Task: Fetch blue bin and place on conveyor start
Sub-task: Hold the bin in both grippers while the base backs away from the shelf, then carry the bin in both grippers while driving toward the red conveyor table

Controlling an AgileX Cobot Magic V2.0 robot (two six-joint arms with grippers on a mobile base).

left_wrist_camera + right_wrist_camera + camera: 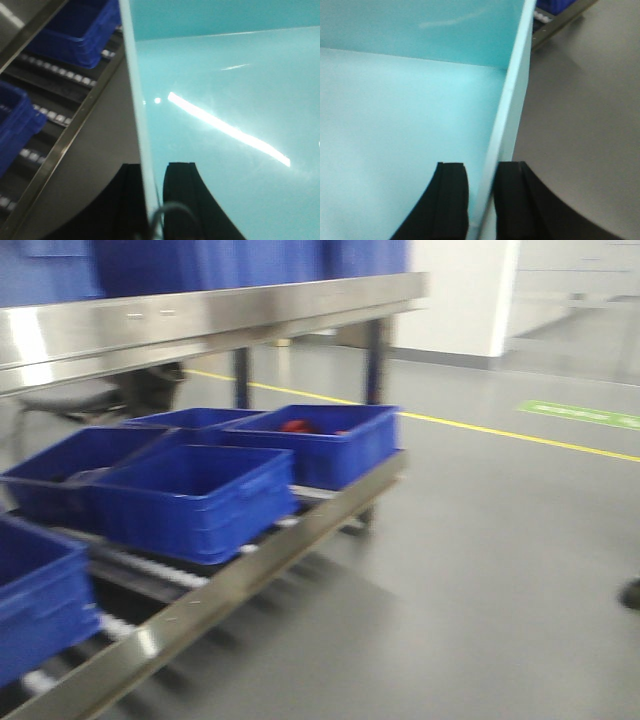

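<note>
Holding item: one blue bin (225, 100), pale turquoise, empty inside, carried between two grippers above the grey floor (480, 570) beside the rack.

- Left gripper (152, 202): two black fingers (187, 200) clamped on the bin's left wall, one inside and one outside.
- Right gripper (482, 200): two black fingers (450, 200) clamped on the bin's right wall, one on each face.
- Steel rack (200, 315): one, with two levels in the front view.
- Dark blue bins (190, 500): five counted on the lower roller shelf (50, 115) in the front view. The far right bin holds red items (297, 426), too blurred to count. Two bins show in the left wrist view.
- Floor markings: one yellow line (480, 428), one green marking (580, 415).
</note>
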